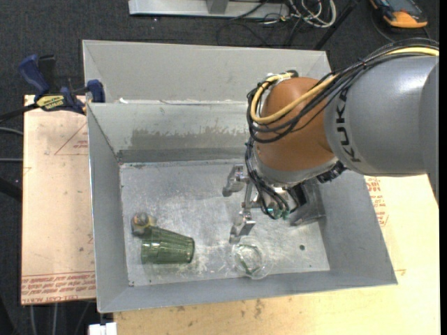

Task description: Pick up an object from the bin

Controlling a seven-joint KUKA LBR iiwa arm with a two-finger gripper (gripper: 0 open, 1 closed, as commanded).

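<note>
**Approach step: jaws low over the bin floor, nothing held**

We log this as the approach step, with no grasp made yet. The arm, with its orange wrist cover, reaches over the bin. The jaws hang low over the floor, right of the middle. They look spread wide, one fingertip toward the near wall and the other toward the far wall. Only bare floor lies between them.

Contents as we read them:
- A clear cup-like thing lies by the near wall, just beside the nearer fingertip. We cannot tell whether the two touch.
- A green translucent cup lies on its side well to the left, toward the near-left corner.
- A small round brownish thing sits just beside the green cup, on its far side.

In our judgement the clear thing is the likeliest pick, being nearest to the jaws. At present it lies outside the gap, not within it. The next move therefore calls for a small shift toward the near wall, so that the fingers straddle it. After that come a descent to the floor, a close and a lift. We expect the sloped wall close behind it to leave little room for the nearer finger.
</note>
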